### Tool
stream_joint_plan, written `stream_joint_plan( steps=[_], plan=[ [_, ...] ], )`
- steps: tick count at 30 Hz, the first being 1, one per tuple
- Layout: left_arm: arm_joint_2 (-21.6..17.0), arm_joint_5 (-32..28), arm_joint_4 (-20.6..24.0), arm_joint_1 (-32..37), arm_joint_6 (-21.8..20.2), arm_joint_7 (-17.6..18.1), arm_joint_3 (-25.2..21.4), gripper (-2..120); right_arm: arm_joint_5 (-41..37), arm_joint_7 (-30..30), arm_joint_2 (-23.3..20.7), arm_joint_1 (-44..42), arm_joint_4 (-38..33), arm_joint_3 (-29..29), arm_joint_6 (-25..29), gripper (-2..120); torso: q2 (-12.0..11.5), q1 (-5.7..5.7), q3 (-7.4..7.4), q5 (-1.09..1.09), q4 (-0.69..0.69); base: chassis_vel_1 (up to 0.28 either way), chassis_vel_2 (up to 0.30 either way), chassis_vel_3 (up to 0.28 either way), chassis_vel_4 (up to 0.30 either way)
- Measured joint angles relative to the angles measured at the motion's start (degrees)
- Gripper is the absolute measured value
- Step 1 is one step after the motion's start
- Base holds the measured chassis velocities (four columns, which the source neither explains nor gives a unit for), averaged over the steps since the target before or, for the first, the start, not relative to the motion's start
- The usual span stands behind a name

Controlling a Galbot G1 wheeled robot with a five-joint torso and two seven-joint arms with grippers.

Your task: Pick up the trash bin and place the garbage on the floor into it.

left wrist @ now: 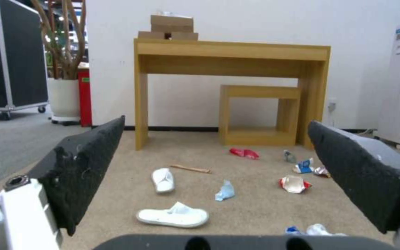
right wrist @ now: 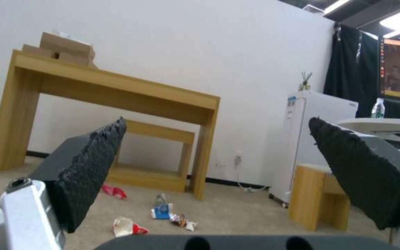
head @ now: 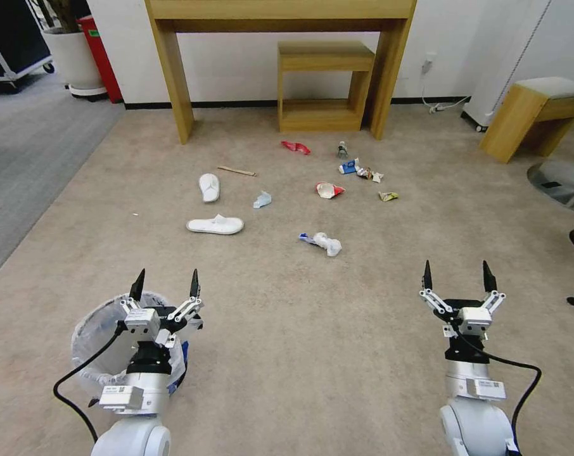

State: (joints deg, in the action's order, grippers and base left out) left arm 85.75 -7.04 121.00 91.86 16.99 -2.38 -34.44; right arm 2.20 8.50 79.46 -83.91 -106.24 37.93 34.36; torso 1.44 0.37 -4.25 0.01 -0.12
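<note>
The trash bin (head: 94, 342), lined with a clear crinkled bag, stands on the carpet at the near left, partly hidden under my left arm. My left gripper (head: 166, 282) hovers open above the bin's far rim. My right gripper (head: 457, 272) is open over bare carpet at the near right. The garbage lies ahead: two white slippers (head: 215, 225) (left wrist: 173, 216), a wooden stick (head: 236, 171), a tissue (head: 262, 199), a red wrapper (head: 296, 147) (right wrist: 114, 191), a red-white cup (head: 329, 189) (right wrist: 127, 226), a small bottle (head: 342, 149), a blue-white packet (head: 348, 167) and a white wad (head: 325, 242).
A tall wooden console table (head: 280, 19) with a low wooden stool (head: 325, 82) under it stands against the far wall. Another wooden stool (head: 534, 114) is at the far right, with a chair base (head: 562, 180) near it. A white planter (head: 75, 60) stands at the far left.
</note>
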Motion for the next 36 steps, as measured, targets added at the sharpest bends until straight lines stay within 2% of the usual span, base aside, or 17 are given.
stream_joint_plan(
  steps=[36],
  plan=[
    [0.3, 0.0, 0.4, 0.5, 0.4, -0.7, 0.1, 98, 1.1, 0.2, 0.3, 0.2, 0.8, 0.3, 2.4, 100, 0.0, 0.00, 0.00, -0.01, 0.00, 0.013, 0.013, -0.014, -0.014]
  ],
)
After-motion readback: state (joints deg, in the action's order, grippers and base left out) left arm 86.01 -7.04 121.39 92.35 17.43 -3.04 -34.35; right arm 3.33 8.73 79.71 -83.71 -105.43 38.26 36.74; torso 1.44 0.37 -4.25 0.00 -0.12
